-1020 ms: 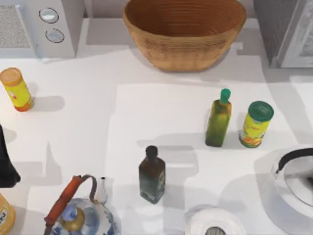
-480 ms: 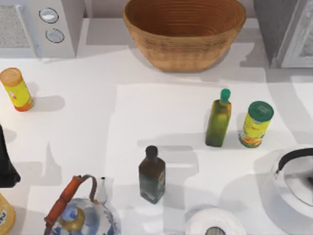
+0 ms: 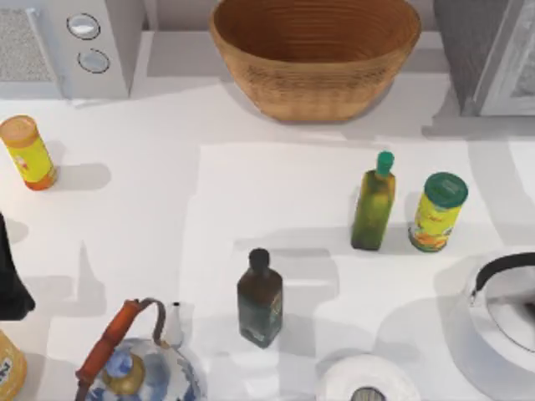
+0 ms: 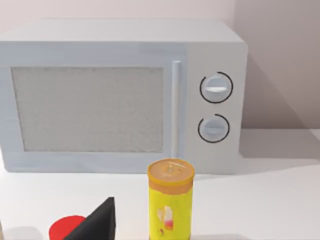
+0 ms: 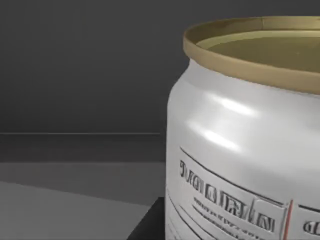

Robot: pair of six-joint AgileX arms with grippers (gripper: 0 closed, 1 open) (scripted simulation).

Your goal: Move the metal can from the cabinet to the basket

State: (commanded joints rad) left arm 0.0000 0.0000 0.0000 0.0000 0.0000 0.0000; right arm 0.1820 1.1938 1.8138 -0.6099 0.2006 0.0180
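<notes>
The metal can (image 5: 250,145), pale grey-white with a dull gold top, stands very close in the right wrist view, in a dark interior with dark walls behind it. A black part of my right gripper (image 5: 147,225) lies at its foot. The grey cabinet (image 3: 476,50) stands at the back right of the table. The wicker basket (image 3: 315,79) sits at the back middle, with nothing showing inside it. My left gripper (image 3: 10,280) rests at the table's left edge.
A white appliance with two knobs (image 3: 75,46) stands back left, with an orange-lidded yellow can (image 3: 28,153) before it. A green bottle (image 3: 374,203) and a green-lidded can (image 3: 437,211) stand between cabinet and front. A dark bottle (image 3: 260,299), a teapot (image 3: 138,368) and a kettle (image 3: 501,309) line the front.
The shadow on the table in front of the cabinet has shifted. The things on the table and my left arm have not moved.
</notes>
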